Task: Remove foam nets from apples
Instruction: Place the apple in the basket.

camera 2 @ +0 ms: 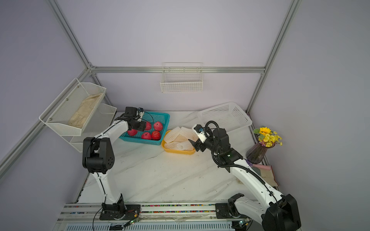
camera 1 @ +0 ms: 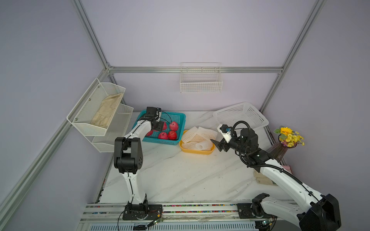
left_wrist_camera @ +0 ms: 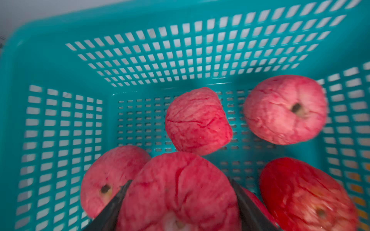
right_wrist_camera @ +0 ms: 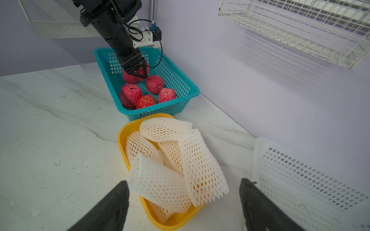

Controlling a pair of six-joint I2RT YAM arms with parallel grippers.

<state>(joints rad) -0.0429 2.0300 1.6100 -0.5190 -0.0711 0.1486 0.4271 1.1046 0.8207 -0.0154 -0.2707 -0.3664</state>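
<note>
The apples (left_wrist_camera: 198,122) are red with pale pink marbling, thin darker red veins and dark stem dimples; one apple (left_wrist_camera: 306,196) is a deeper, more even red. The teal basket (left_wrist_camera: 50,60) is solid teal with a grid of rectangular slots. The foam nets (right_wrist_camera: 200,170) are white, in open diamond mesh. The tray (right_wrist_camera: 122,136) is plain yellow. The lattice basket (right_wrist_camera: 300,180) is white with rows of small rectangular holes. The worktop (camera 1: 180,176) is white marble pattern with diagonal grey veins. The left pincer (left_wrist_camera: 178,190) and right pincer (right_wrist_camera: 184,182) are black. The wire basket (camera 1: 201,84) is a white square grid. The vase (camera 2: 256,153) is dark purple and ribbed; its flowers (camera 2: 268,137) are yellow with green leaves.
</note>
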